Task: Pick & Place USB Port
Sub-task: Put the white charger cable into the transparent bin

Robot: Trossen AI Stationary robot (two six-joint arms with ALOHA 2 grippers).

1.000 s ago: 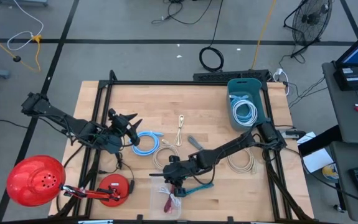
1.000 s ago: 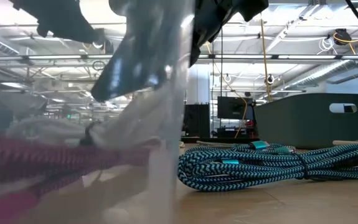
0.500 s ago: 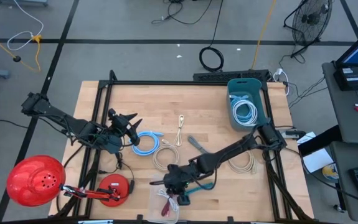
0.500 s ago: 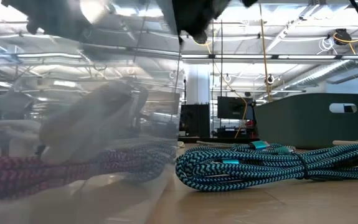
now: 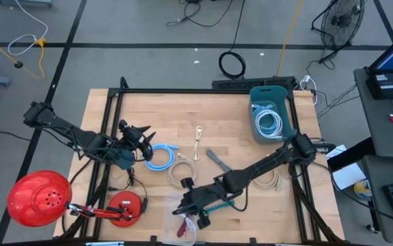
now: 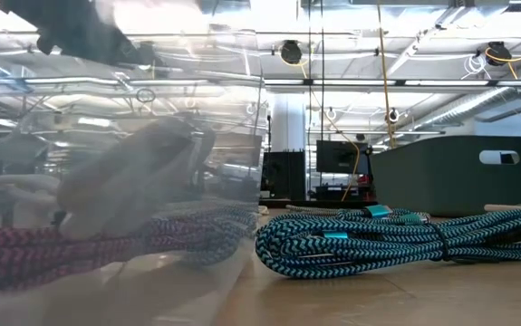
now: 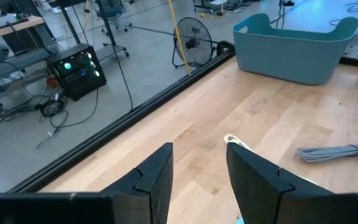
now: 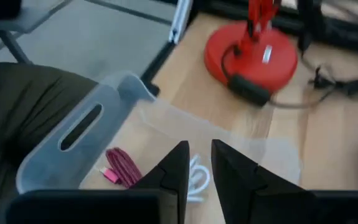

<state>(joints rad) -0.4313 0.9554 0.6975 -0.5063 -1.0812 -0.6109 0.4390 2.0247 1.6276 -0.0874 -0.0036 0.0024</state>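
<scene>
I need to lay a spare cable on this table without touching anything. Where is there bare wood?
Bare wood runs along the far side of the wooden table, between its black frame and the teal plastic bin. The near half is crowded: blue cable coil, white cable coils, clear plastic bin, right gripper.

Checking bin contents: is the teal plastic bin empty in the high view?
No, the teal plastic bin holds a coiled pale cable.
</scene>
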